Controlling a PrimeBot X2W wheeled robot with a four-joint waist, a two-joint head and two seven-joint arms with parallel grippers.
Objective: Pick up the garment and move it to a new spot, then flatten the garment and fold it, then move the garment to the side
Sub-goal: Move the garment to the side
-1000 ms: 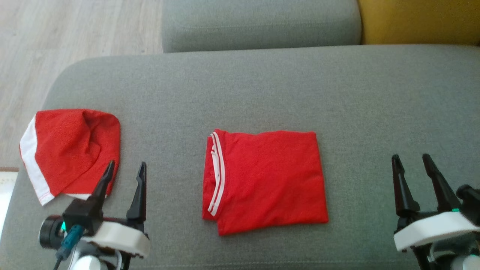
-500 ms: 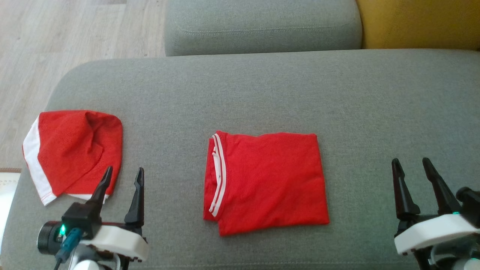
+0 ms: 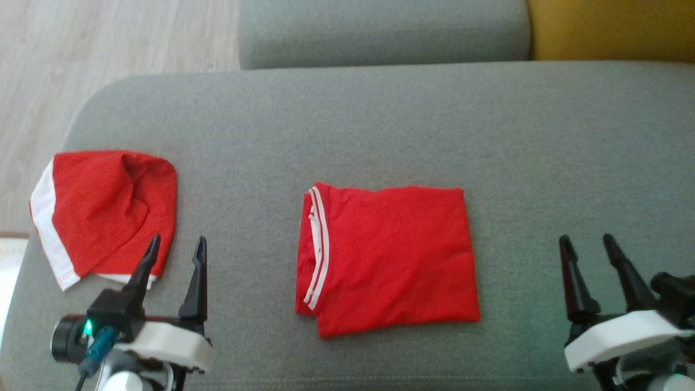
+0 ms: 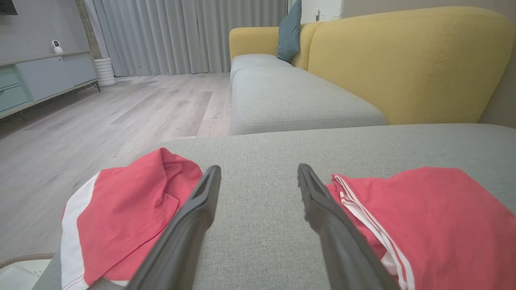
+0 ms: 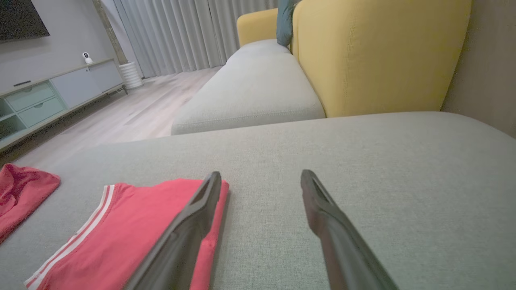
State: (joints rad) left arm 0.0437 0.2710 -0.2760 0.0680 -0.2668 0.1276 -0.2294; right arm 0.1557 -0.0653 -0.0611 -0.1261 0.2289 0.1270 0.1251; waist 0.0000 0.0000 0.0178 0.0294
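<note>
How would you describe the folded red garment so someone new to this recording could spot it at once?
Start at the grey sofa seat. Near its middle lies the folded red garment, a neat rectangle. Unlike the crumpled red garment at the seat's left end, with its broad white band, this one has two thin white stripes along its left edge.
</note>
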